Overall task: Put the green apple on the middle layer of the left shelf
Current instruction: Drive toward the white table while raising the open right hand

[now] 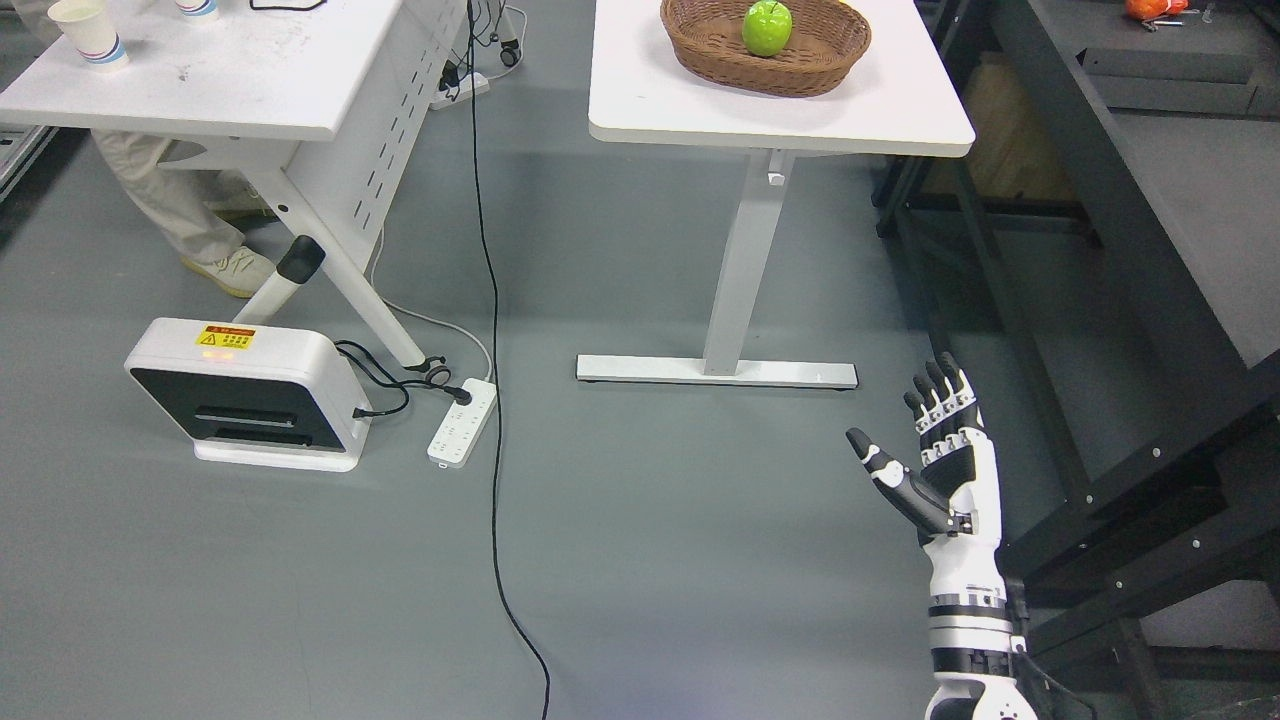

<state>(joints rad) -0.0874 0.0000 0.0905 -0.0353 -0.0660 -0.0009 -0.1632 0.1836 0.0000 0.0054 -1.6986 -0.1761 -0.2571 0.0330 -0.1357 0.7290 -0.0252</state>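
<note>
A green apple (pixel 767 27) lies in a brown wicker basket (pixel 815 60) on the white table (pixel 700 100) at the top middle. My right hand (pixel 915 440) rises from the lower right, well below and in front of the table, over the grey floor. It is open, with straight fingers (pixel 940 400), the thumb spread to the left, and nothing in it. A dark shelf frame (pixel 1130 270) runs along the right side. My left arm does not show.
A second white desk (pixel 200 80) with paper cups stands at the upper left, a person's legs (pixel 180 215) under it. On the floor are a white box device (pixel 245 395), a power strip (pixel 462 422) and a black cable (pixel 492 400). The table's foot (pixel 715 372) lies ahead.
</note>
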